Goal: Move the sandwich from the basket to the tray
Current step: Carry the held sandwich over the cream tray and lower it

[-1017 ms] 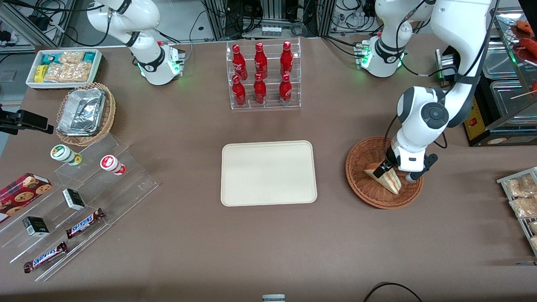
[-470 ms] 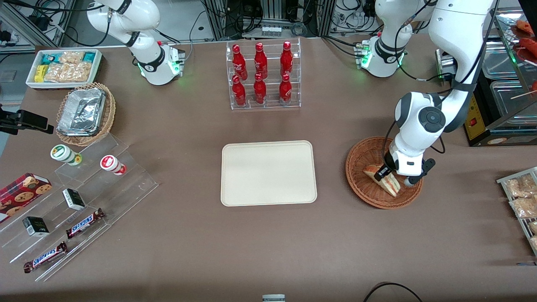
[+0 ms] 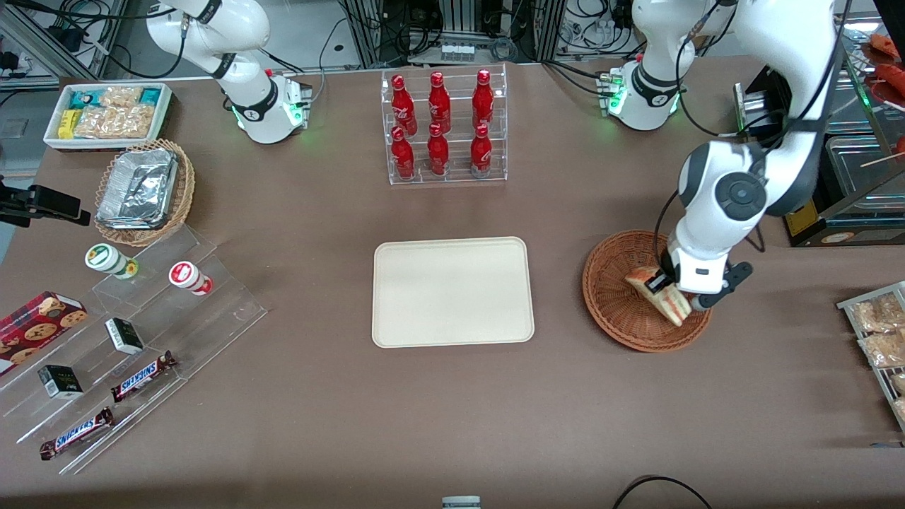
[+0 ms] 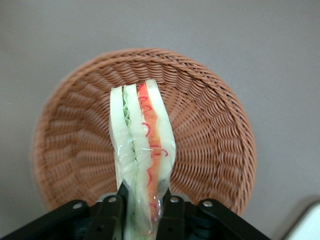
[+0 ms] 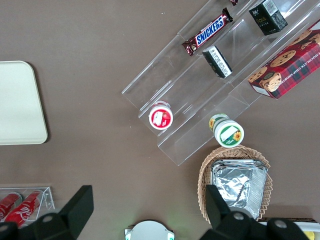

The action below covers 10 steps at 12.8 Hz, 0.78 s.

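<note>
My left gripper (image 3: 670, 288) hangs over the reddish-brown wicker basket (image 3: 614, 304), shut on the sandwich (image 3: 661, 295). The sandwich (image 4: 142, 145) is a wrapped pale wedge with red, orange and green layers, pinched between the two black fingers (image 4: 111, 212) and lifted above the basket (image 4: 210, 130) floor. In the front view the wedge tilts over the part of the basket toward the working arm's end. The cream tray (image 3: 452, 291) lies flat at the table's middle, beside the basket, with nothing on it.
A clear rack of red bottles (image 3: 444, 127) stands farther from the front camera than the tray. A tan basket with a foil container (image 3: 141, 189), a white snack bin (image 3: 107, 113) and clear stepped shelves with snacks (image 3: 127, 353) lie toward the parked arm's end. Packets on a wire rack (image 3: 880, 332) sit beside the basket.
The gripper has risen with the sandwich and shifted slightly toward the working arm's end; the wedge has left the basket floor.
</note>
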Motion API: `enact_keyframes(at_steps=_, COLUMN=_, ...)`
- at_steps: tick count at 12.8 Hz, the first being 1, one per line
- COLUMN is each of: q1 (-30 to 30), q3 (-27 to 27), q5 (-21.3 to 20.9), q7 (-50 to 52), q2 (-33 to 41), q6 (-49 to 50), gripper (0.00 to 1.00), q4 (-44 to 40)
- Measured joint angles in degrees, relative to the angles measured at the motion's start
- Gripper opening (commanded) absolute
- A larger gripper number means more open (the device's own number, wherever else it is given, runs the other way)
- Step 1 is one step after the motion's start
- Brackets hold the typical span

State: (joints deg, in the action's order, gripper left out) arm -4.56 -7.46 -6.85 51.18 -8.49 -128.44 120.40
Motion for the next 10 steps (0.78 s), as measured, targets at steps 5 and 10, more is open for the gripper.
enact_keyframes(at_steps=5, q1=-9.90, q3=-0.89, q5=1.29, q7=0.06, q2=-1.19, q6=19.64, gripper=0.00, q4=-21.10)
enact_keyframes(at_steps=10, q1=-21.61, q3=-1.36, q5=4.20, q7=0.57, q2=-12.77, q6=16.49, gripper=0.00, q4=-28.37)
